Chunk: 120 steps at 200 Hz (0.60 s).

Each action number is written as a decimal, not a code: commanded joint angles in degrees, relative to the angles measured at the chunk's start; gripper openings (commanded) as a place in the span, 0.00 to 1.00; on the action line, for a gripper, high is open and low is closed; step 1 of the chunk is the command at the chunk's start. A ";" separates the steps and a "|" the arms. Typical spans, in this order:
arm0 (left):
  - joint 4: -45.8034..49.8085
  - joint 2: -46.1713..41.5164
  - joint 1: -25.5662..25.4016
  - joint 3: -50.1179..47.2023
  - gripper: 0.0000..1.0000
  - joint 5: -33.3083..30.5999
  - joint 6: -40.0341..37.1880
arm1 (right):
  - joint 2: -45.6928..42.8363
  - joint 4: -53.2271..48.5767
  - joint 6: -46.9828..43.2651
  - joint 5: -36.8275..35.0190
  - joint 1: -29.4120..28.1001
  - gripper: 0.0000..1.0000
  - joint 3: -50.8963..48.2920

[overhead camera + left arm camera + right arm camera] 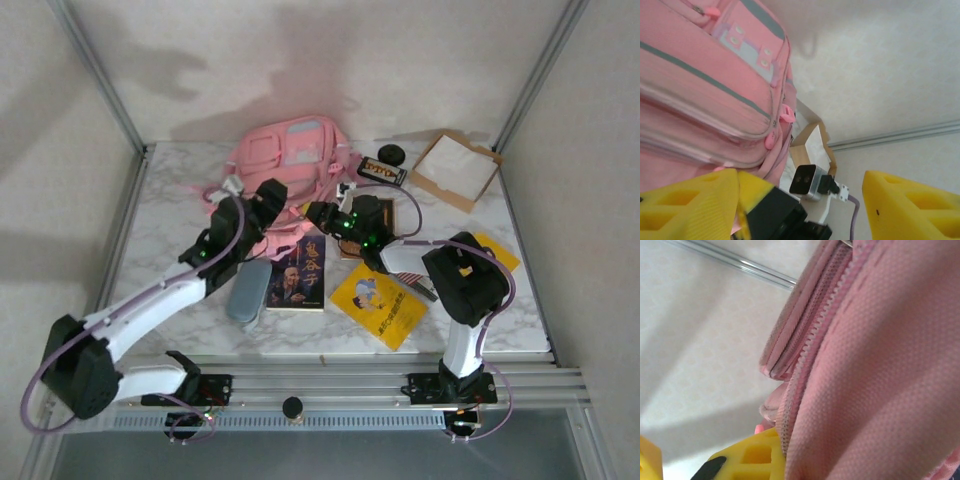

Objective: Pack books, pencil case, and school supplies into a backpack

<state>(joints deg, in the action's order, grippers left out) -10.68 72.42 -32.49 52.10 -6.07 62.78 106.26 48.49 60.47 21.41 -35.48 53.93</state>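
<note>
Your backpack (295,150) lies at the back of the counter (165,200), and its zipper looks open by your right hand. At its near-left edge, your left hand (801,202) has its fingers apart and empty. Your right hand (695,462) presses against the near-right seam; you cannot tell whether it grips fabric. Both hands crowd that edge, so they may collide. A pull could also drag the bag onto the books (297,272) in front of it.

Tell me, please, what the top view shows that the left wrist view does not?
Top view: the blue book, a yellow book and the pencil case. Left wrist view: the pink zipper pulls, seen close up. Both: the backpack and the cardboard tray beyond it.
</note>
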 commanded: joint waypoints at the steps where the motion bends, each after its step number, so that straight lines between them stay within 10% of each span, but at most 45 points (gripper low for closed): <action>1: 11.54 6.08 1.23 7.15 0.65 5.80 -0.18 | -4.44 9.29 -7.22 -2.61 -0.18 0.00 -0.25; 120: 20.37 18.22 4.45 13.07 0.42 10.69 -5.03 | -2.48 9.32 -9.06 -1.97 -1.62 0.00 2.53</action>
<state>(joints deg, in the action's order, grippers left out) 6.24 87.88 -28.40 63.20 3.09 59.55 106.08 49.89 54.81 20.86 -36.34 53.82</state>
